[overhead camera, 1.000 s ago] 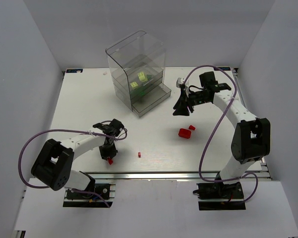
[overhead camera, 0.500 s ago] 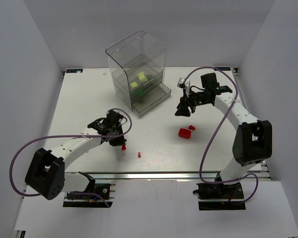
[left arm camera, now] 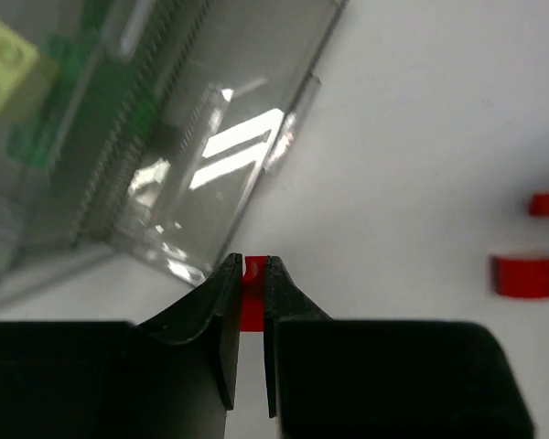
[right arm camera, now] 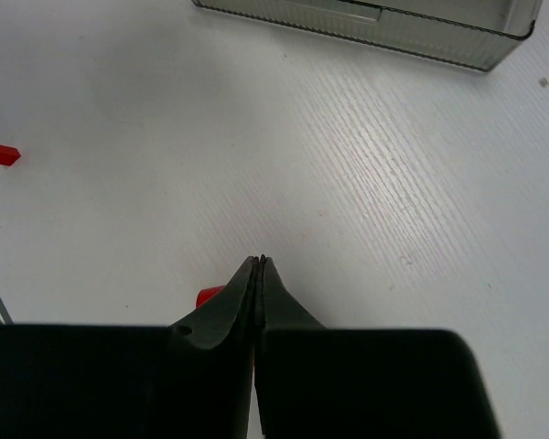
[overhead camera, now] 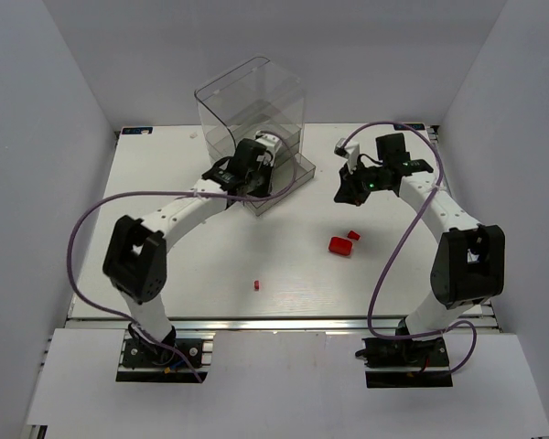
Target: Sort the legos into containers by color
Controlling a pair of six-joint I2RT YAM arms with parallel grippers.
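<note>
Grey walls box in a white desk [overhead camera: 165,256], and the containers [overhead camera: 252,91] stand at its far side. Their lowest drawer [overhead camera: 291,176] is pulled out toward the arms, apparently so that pieces can be dropped in from above. The left fingers [left arm camera: 224,311] are clenched on a small red lego [left arm camera: 252,306], carried just beside that drawer's clear wall; the arm seems stretched out there to deliver it. A pale yellow-green lego [left arm camera: 5,64] and blurred green shapes [left arm camera: 37,137] show through the upper drawers, so those colours look largely sorted. The right fingers [right arm camera: 242,293] are pressed together on nothing, hanging above the desk to the right of the drawers, probably between picks. A larger red lego [overhead camera: 339,245] and a smaller red lego [overhead camera: 353,235] lie just beside each other mid-desk, with a tiny red lego [overhead camera: 256,285] nearer the arms' bases, all waiting to be collected.
</note>
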